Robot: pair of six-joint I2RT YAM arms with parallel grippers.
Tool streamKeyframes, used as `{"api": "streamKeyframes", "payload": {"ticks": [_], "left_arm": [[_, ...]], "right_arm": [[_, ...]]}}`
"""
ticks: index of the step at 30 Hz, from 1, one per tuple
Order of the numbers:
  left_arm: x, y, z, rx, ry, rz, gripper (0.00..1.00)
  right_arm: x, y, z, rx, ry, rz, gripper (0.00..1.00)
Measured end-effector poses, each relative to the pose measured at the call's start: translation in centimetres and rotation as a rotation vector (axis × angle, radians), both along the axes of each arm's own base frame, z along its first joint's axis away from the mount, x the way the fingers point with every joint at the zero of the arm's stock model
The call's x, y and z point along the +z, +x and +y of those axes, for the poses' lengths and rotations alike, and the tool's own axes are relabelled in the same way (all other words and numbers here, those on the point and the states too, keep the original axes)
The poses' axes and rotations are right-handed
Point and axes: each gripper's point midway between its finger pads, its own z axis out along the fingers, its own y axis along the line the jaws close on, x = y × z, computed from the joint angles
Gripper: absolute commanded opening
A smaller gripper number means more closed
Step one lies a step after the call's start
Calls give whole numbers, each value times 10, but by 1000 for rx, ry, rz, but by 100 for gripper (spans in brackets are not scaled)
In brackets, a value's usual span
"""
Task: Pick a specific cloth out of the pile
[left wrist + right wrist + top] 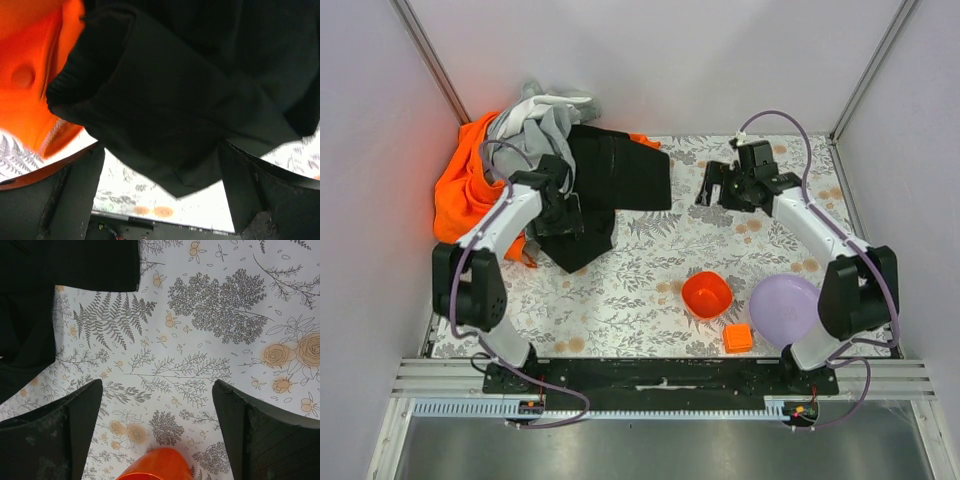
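No teal cloth shows in any view; it is hidden or out of view. The pile [525, 135] sits at the back left: a bright orange cloth [465, 190], a grey and white cloth [542, 118] on top, and a large black cloth [615, 175] spread to the right. My left gripper [563, 215] is open over the black cloth's near flap. In the left wrist view the black cloth [190, 90] fills the space between the wide-spread jaws of the gripper [162, 185], with orange cloth [30, 80] at left. My right gripper [715, 190] is open and empty above bare table [157, 405].
An orange bowl [707, 295] stands at the middle front and shows in the right wrist view [155, 465]. A purple plate [785, 308] and a small orange block [738, 338] lie at the front right. The black cloth's edge [30, 300] lies left of the right gripper. Walls enclose the table.
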Motion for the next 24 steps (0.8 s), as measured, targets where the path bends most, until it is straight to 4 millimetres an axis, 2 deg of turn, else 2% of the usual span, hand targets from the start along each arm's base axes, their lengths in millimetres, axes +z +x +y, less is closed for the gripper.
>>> {"api": "streamKeyframes", "payload": {"ticks": [3,5,7,9,10,11,13,16,21,24], "left_arm": [[-23,24,-1,2,40,57,100],[-37,47,-5,-10,67,79,99],[-51,70,-9,-27,99,92,94],[-61,92,-16,-47,116,97,80],[-64,100,-18,-52,121,98,69],[-64,110,-21,-59,124,103,57],[-61,130,-27,-66,121,86,41],[-39,164,-37,-81,99,15,3],[21,208,-44,-78,56,-192,2],[58,221,-33,-43,30,-302,2]], "right_arm": [[-11,-1,0,7,-9,32,98],[-15,-1,1,13,-10,48,98],[-13,0,3,20,-6,52,98],[-8,1,4,26,-2,46,98],[-4,2,5,28,-2,40,98],[-1,4,5,29,0,32,98],[4,6,6,33,2,20,98],[9,7,7,41,2,12,98],[12,4,12,68,11,17,98],[15,0,19,96,17,18,98]]}}
